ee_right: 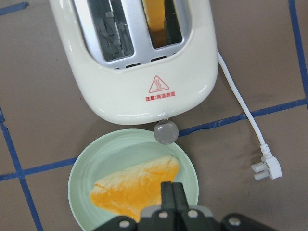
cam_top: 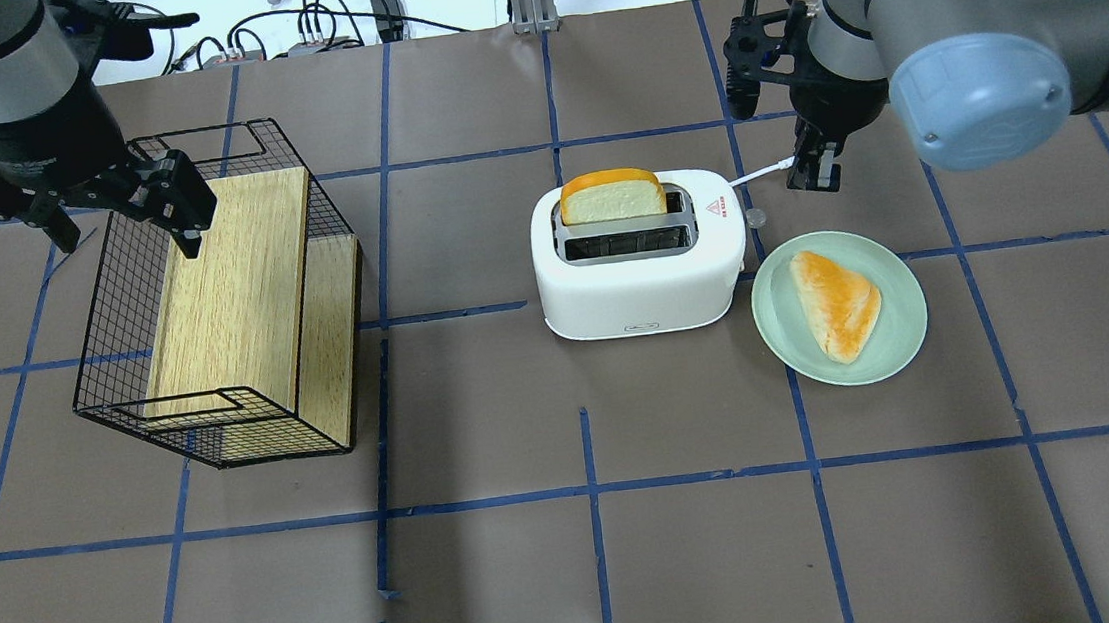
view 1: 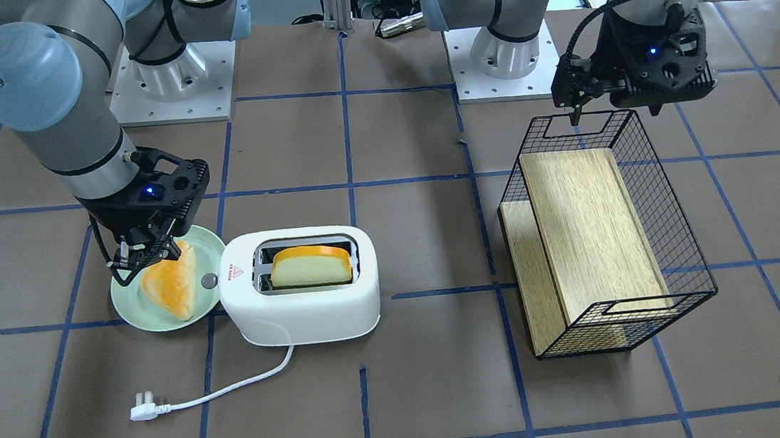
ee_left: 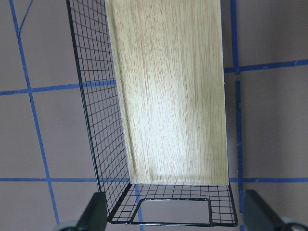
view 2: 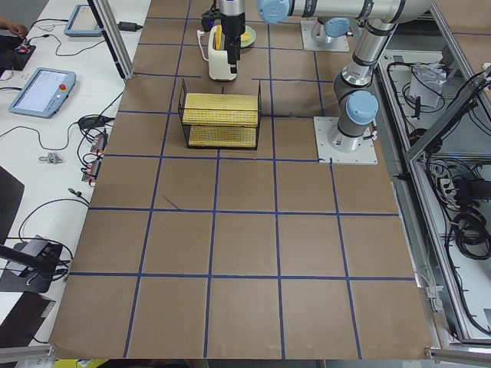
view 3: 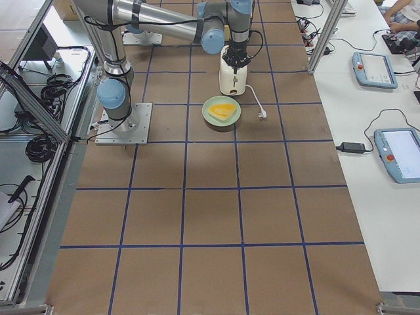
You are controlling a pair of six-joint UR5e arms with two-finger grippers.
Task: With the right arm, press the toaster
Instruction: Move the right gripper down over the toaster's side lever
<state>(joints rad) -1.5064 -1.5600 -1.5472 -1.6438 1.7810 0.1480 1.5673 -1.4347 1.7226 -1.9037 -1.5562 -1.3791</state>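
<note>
The white toaster (view 1: 302,306) stands at mid-table, also in the overhead view (cam_top: 642,284) and the right wrist view (ee_right: 144,96). A bread slice (view 1: 311,266) stands in one slot. The grey knob (ee_right: 166,132) sits on the toaster's end that faces the plate. My right gripper (view 1: 142,259) is shut and empty. It hovers over the green plate (view 1: 130,312), just beside the knob end, apart from the toaster. In the right wrist view its fingers (ee_right: 172,192) are pressed together. My left gripper (cam_top: 119,204) is open over the basket's end.
A triangular bread piece (cam_top: 840,302) lies on the plate (cam_top: 903,341). The white cord and plug (view 1: 143,409) trail from the toaster. A wire-and-wood basket (cam_top: 114,320) stands upright at the robot's left.
</note>
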